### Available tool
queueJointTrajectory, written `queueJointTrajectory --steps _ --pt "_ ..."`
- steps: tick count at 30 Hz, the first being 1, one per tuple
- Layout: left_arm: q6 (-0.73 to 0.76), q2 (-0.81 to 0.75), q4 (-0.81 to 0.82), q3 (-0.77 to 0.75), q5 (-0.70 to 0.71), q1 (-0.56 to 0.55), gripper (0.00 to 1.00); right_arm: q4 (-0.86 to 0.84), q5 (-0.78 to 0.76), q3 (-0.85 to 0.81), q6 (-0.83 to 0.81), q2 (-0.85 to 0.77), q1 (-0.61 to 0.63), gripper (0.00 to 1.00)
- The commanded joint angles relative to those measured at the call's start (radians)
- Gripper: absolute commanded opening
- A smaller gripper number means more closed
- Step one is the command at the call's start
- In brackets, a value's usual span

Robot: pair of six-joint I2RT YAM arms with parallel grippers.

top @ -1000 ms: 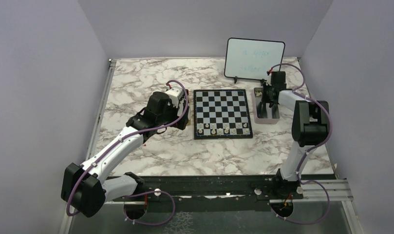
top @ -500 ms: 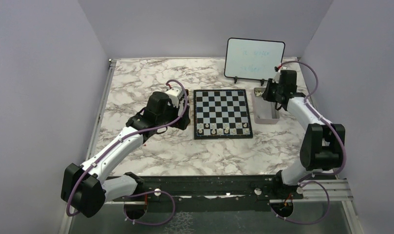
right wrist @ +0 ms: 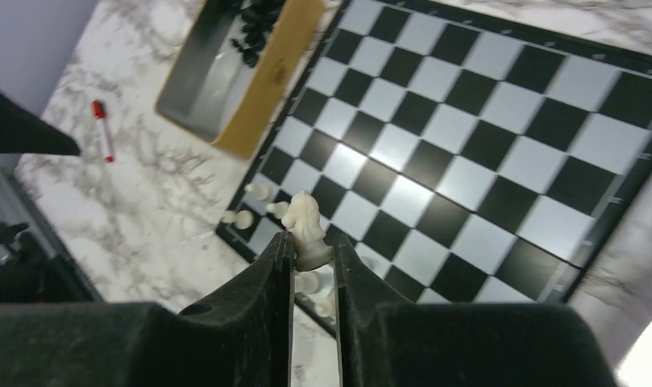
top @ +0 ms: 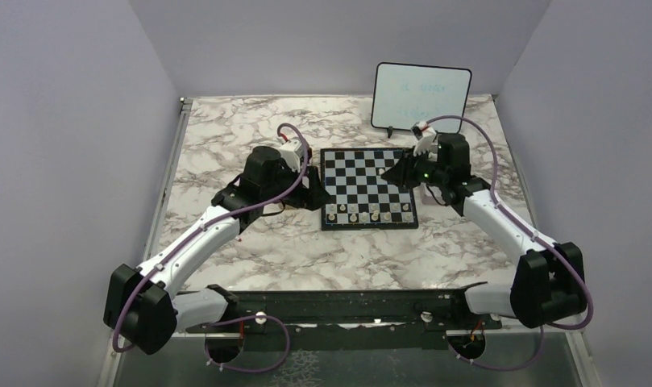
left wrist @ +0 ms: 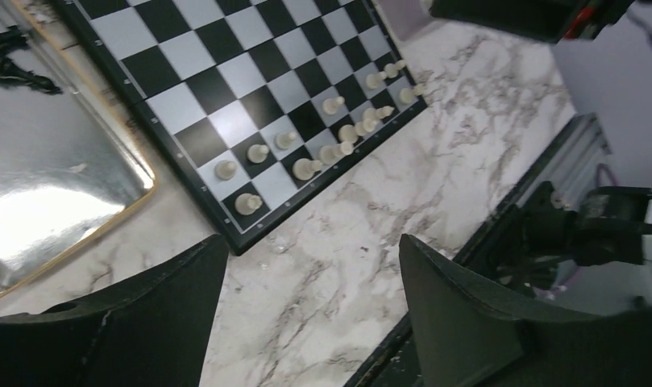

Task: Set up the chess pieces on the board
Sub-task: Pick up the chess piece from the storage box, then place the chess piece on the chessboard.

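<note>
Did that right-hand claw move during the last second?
Yes. The right gripper swung leftward, from beyond the right edge of the board to above it, gripping a white piece.

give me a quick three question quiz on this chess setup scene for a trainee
1. True or false: the right gripper is shut on a cream-white chess piece above the board.
2. Pick one: the standing white pieces are along the board's (A) far edge, (B) near edge, towards the arm bases, (C) middle rows.
3. In a few words: what does the left gripper hold?

Key: 1 true. 2 B. 3 nothing; its jaws stand open and empty.
</note>
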State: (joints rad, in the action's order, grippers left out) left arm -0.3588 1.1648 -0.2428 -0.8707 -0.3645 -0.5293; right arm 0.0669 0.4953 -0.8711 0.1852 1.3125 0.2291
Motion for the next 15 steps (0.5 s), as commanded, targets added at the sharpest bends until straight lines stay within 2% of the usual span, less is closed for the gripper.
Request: queueJointTrajectory --steps 1,8,12,15 --pt "-0.177 0.024 0.136 -0.057 -0.172 0.006 0.76 -0.147 0.168 0.051 0.059 -0.051 0.077 0.14" --pt "-0.408 0.018 0.382 -0.013 -0.276 0.005 0.64 -0.329 0.238 0.157 0.119 -0.169 0.206 0.14" --pt "-0.465 0.022 0.487 0.010 -0.306 0.005 0.59 -0.368 0.282 0.167 0.161 -0.196 0.226 0.14" --pt "-0.485 0.041 0.502 0.002 -0.334 0.005 0.57 -0.370 0.298 0.172 0.173 -0.212 0.234 0.14"
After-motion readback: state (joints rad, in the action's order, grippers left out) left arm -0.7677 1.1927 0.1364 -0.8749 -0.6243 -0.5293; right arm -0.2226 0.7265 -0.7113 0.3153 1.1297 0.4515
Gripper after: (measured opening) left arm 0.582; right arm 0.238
